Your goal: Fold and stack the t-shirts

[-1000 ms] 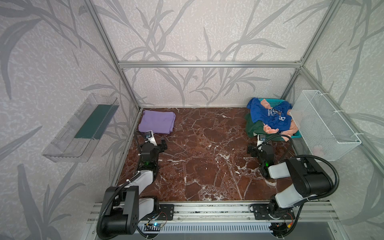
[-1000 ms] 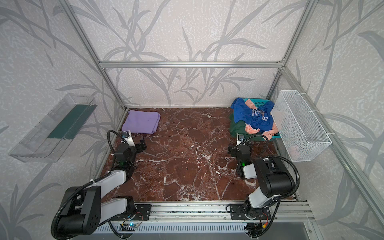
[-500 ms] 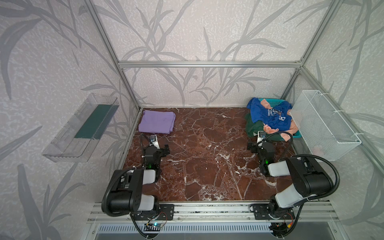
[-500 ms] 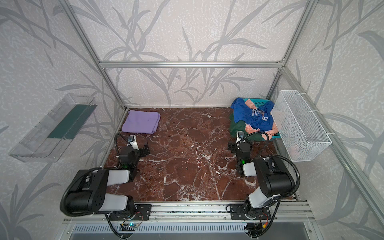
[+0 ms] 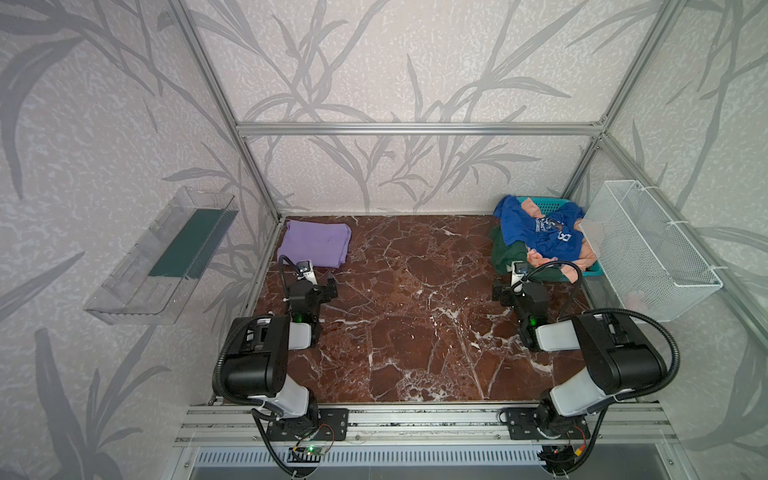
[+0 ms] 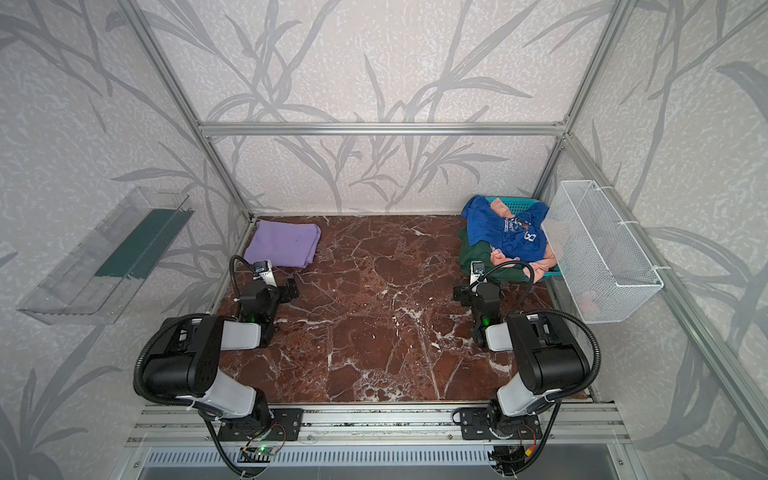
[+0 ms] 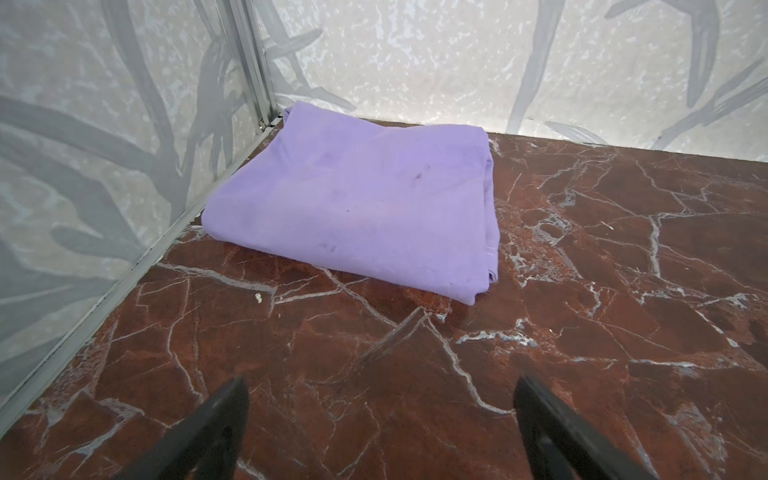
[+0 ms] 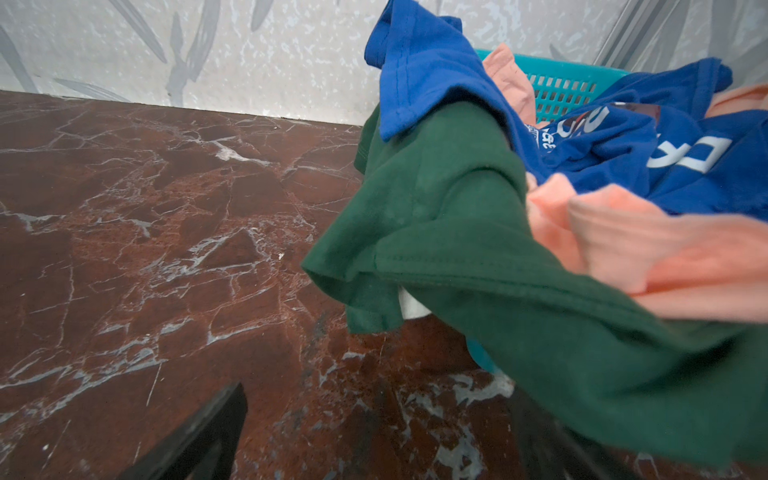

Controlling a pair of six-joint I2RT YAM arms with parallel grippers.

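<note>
A lavender t-shirt lies folded flat in the back left corner. Just in front of it, my left gripper stands open and empty above the bare marble. At the back right, a royal blue t-shirt, a peach one and a dark green one lie crumpled in a heap. They spill over a teal basket. My right gripper is open right at the heap. The green cloth hangs over one finger, and nothing lies between the jaws.
A white wire basket hangs on the right wall and a clear plastic shelf on the left wall. Aluminium frame posts and patterned walls close in the marble floor on three sides.
My left arm has brought its elbow forward, while its gripper stays just in front of the lavender shirt and has opened a little wider. The right arm has barely moved.
</note>
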